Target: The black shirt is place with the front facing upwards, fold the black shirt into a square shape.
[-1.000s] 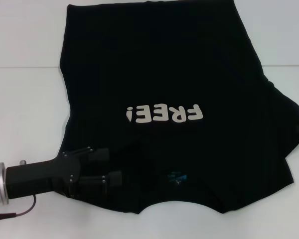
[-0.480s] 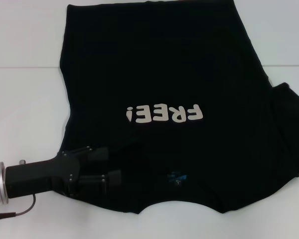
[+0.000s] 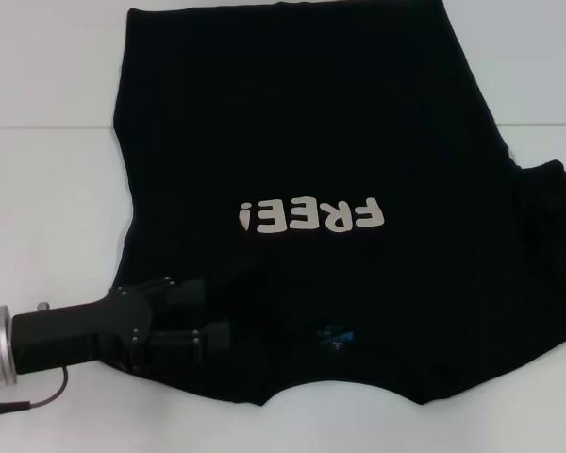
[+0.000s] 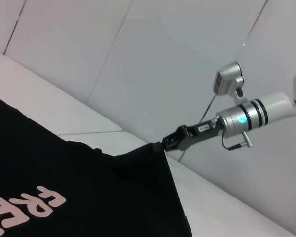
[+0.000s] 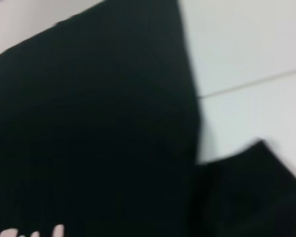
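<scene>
Black shirt (image 3: 340, 142) lies chest-up on the white desk (image 3: 47, 198), "FREE!" lettering (image 3: 311, 217) reading upside down from the head view, collar and blue neck label (image 3: 335, 335) toward the near edge, hem toward the far edge. Left gripper (image 3: 217, 316) sits low at the near-left of the shirt by the shoulder, fingers (image 3: 191, 293) wide open and holding nothing. Right gripper (image 4: 164, 143) is out of the head view; the left wrist view shows it at the tip of the right sleeve (image 4: 148, 153), jaws pinched on the cloth and the sleeve pulled into a taut ridge. Likely step: bringing the right sleeve in toward the centre line. To do it well, the right pinch should hold a single layer, lift just clear of the desk and land with side edges parallel, lettering centred. Risk: the right sleeve is already pulled into a ridge, so a crease may get locked in. Nothing else visible on the desk; a seam line crosses it.
</scene>
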Robot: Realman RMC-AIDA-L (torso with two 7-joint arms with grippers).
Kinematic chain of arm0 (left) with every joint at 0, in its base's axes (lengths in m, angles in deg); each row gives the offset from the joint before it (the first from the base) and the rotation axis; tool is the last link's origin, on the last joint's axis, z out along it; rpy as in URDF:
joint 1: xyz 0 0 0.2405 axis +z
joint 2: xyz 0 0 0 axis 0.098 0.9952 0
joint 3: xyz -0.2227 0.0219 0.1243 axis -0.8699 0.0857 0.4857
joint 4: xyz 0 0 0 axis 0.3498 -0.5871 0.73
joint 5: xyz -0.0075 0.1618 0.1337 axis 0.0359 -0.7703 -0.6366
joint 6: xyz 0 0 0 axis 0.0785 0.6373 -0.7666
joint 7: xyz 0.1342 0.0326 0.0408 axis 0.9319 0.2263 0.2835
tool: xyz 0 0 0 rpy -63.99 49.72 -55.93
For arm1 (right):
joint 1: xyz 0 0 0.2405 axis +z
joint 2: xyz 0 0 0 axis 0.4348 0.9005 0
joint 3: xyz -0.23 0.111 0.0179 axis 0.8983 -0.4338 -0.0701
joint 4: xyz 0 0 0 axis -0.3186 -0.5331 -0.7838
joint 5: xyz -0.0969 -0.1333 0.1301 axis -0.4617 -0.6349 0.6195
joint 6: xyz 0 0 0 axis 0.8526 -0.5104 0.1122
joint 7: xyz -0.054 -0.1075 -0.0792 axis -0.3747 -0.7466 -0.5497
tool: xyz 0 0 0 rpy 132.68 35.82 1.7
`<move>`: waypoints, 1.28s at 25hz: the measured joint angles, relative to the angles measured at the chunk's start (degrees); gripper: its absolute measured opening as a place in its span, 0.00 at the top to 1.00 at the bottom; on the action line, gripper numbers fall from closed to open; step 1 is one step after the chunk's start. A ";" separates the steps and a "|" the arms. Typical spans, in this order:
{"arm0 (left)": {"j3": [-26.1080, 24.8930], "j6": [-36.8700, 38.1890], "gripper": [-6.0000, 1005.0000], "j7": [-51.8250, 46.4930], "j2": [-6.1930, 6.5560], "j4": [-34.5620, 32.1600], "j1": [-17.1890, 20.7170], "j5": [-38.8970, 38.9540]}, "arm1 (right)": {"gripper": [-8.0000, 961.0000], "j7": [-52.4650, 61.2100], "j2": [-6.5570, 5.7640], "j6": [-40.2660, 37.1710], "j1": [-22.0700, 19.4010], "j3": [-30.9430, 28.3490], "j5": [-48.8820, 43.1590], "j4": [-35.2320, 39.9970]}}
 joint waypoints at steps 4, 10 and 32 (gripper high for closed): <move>0.00 0.00 0.05 -0.08 0.04 0.00 0.00 -0.01 | 0.94 -0.93 0.67 -0.81 2.79 3.45 -0.19 0.03; 0.00 0.01 0.05 -0.08 0.06 0.00 0.00 0.08 | 0.93 -1.00 2.45 -0.32 6.75 13.07 -0.42 0.05; 0.00 -0.85 0.06 -0.17 -0.28 0.29 -0.16 0.15 | 0.58 2.99 1.27 -0.26 4.41 14.93 0.93 -1.38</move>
